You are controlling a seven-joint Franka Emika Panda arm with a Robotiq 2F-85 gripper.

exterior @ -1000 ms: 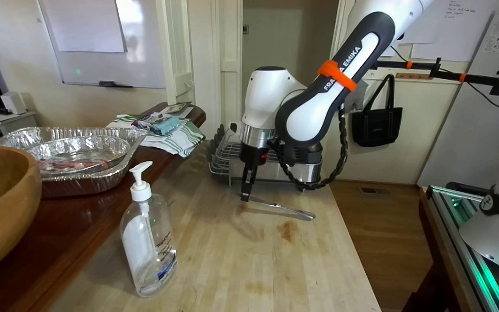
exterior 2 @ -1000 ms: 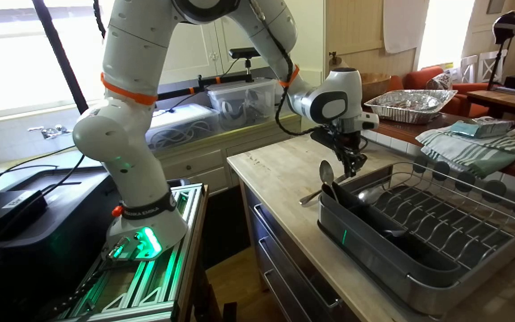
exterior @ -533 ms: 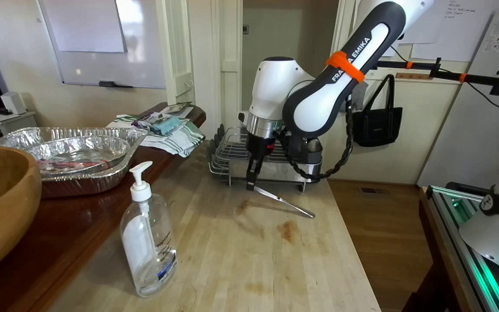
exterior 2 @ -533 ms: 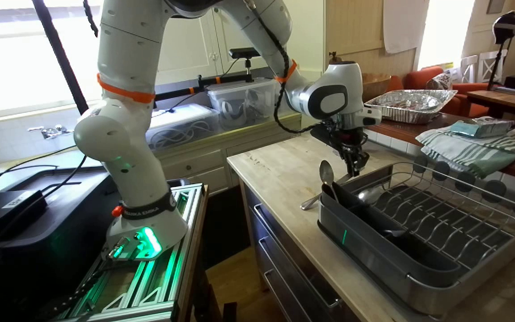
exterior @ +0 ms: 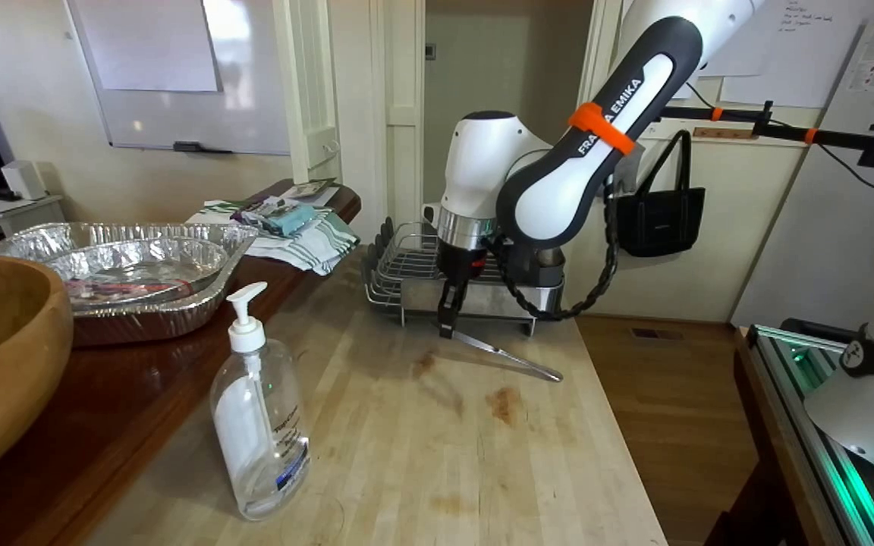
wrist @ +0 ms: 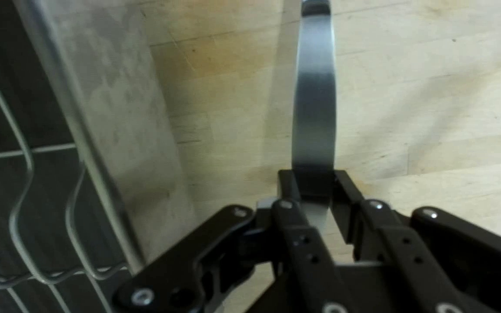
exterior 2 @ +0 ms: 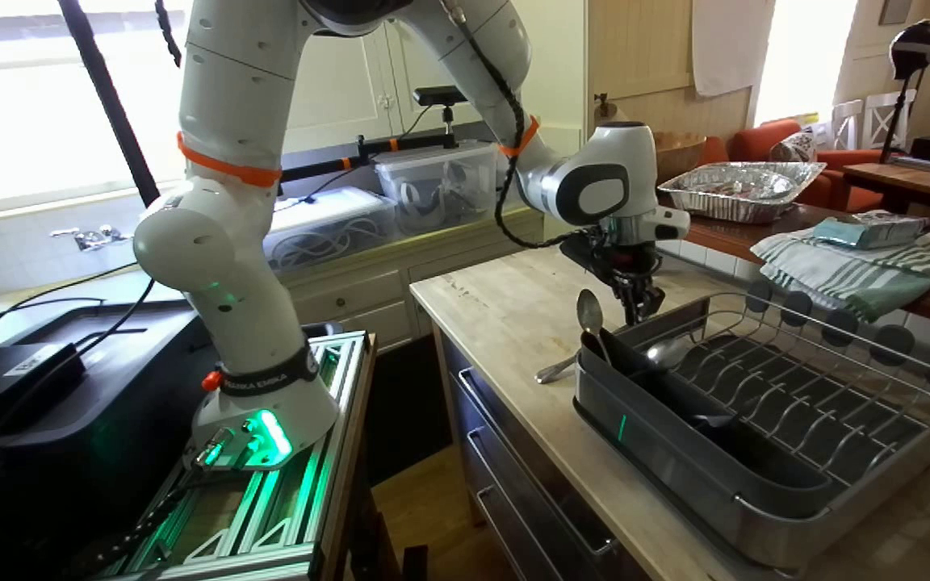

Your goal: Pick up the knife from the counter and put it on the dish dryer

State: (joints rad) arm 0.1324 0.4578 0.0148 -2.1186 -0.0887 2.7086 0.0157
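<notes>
The biggest thing I have in view is the counter (exterior: 422, 455), pale wood filling the lower middle of the frame in an exterior view. Next comes the dish dryer (exterior 2: 796, 534), across the lower right in an exterior view, with a dark utensil holder (exterior 2: 784, 488) along its left side; in the wrist view its metal wall slants down the left of the frame.

My gripper (wrist: 314, 178), at the bottom centre of the wrist view, is clamped on the knife (wrist: 314, 95), one of its fingers (wrist: 286, 187) against each edge, so I take the grasp as made and the placing as yet to do. The knife runs from there up to the top edge of that frame. In an exterior view, right of centre, it slopes away from the fingertips with the handle (exterior: 528, 364) end looking lowest; I can't tell whether that end touches the wood.

I judge it light and stiff, all metal, hard to break but smooth enough to slip or swivel. I seem to have it by the flat blade, well off the handle, so the handle's weight could swing that end down. A hold nearer the neck would balance better. With this one I'd lift slowly, squeeze firmly, and clear the dryer's wall before crossing over and lowering the handle end first.
</notes>
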